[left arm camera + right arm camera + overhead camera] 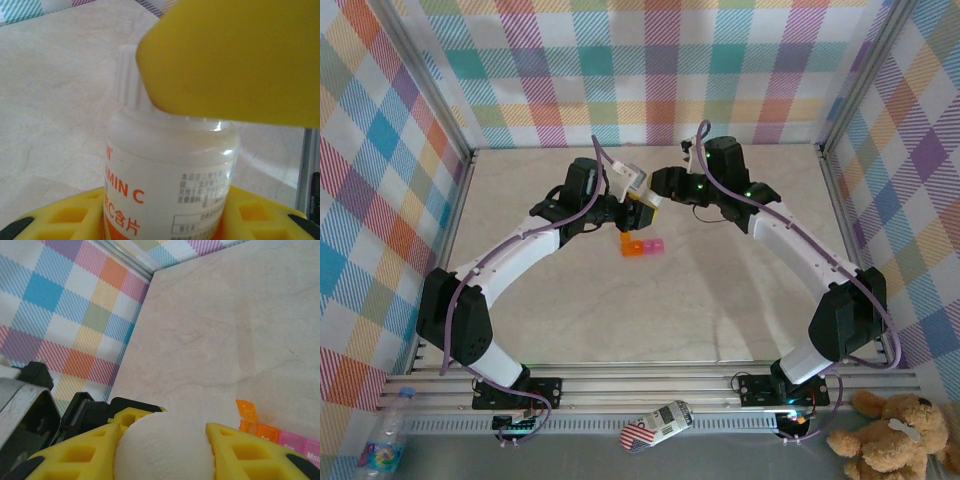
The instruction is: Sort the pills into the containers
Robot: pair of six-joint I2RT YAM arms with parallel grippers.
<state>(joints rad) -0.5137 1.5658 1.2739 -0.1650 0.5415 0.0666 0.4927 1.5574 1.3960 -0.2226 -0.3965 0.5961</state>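
Note:
My left gripper [165, 220] is shut on a small white bottle [170, 150] with orange "VITAMIN C" print, its yellow fingers [65, 217] on either side of the body. My right gripper [162, 452] is part open around the bottle's white ribbed cap [162, 440]; one of its yellow fingers [235, 55] covers the cap [127, 80] in the left wrist view. Both grippers [638, 205] [660, 188] meet above mid-table. The containers [642, 246], one orange box with its lid up and pink ones beside it [280, 436], lie on the table just below. The pills are hidden.
Plaid walls [380, 170] and an aluminium frame [840, 190] enclose the beige table [720, 290]. Bare table lies left, right and in front of the containers. A plush bear [890, 430] and a water bottle [385, 440] sit outside by the front rail.

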